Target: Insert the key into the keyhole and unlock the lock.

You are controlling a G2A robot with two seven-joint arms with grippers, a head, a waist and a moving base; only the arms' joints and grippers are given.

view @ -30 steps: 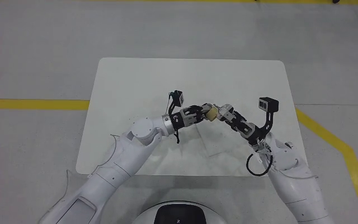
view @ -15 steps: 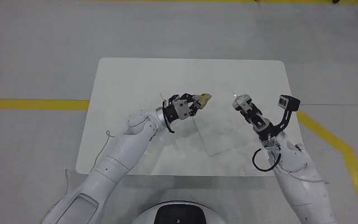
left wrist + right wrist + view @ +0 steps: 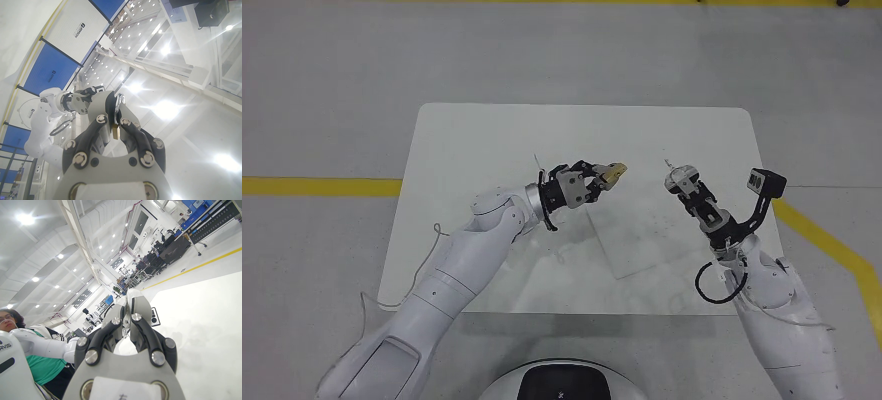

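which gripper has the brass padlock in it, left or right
The left gripper: the brass padlock is clamped in its jaws, shackle poking out. The right gripper pinches only something thin and pale, probably the key.

Above the far half of the table (image 3: 492, 140), two grippers side by side, well apart, with bare tabletop between. To the left, the left gripper (image 3: 604, 178), clamped on the lock (image 3: 614, 174), with the lock's end poking out past the fingertips towards the right arm. To the right, the right gripper (image 3: 674, 178), closed on the key (image 3: 128, 306) (a thin sliver between the fingertips, little else to tell), pointing towards the table's far edge. Both held off the surface. Beside the table's left and right sides, a floor stripe (image 3: 312, 186).
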